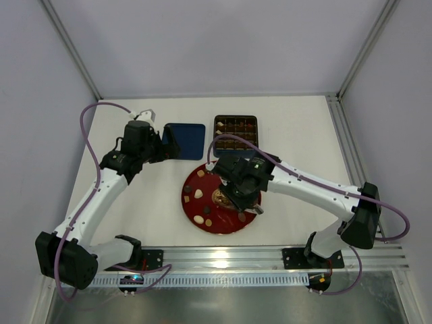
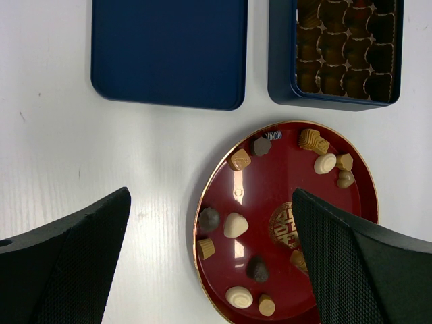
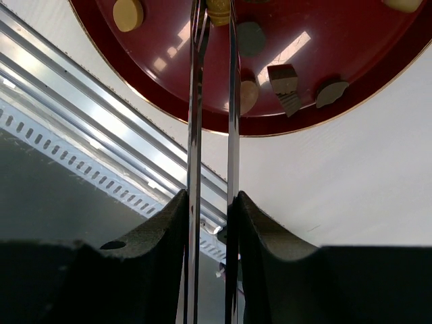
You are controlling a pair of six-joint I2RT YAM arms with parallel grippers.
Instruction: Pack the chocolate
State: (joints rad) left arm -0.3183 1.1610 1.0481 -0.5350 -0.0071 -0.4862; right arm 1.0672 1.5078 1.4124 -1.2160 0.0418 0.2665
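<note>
Several small chocolates, dark, cream and light brown, lie on the round red plate. The plate also shows in the top view. The dark-blue tin with a gridded insert stands behind the plate. My right gripper is over the plate and is shut on metal tongs. The tong tips reach a light-brown piece at the frame's top edge; I cannot tell if it is pinched. My left gripper is open and empty near the tin's blue lid.
The tin's flat blue lid lies left of the tin, close under my left gripper. An aluminium rail runs along the near table edge, just beyond the plate. White walls enclose the table on three sides.
</note>
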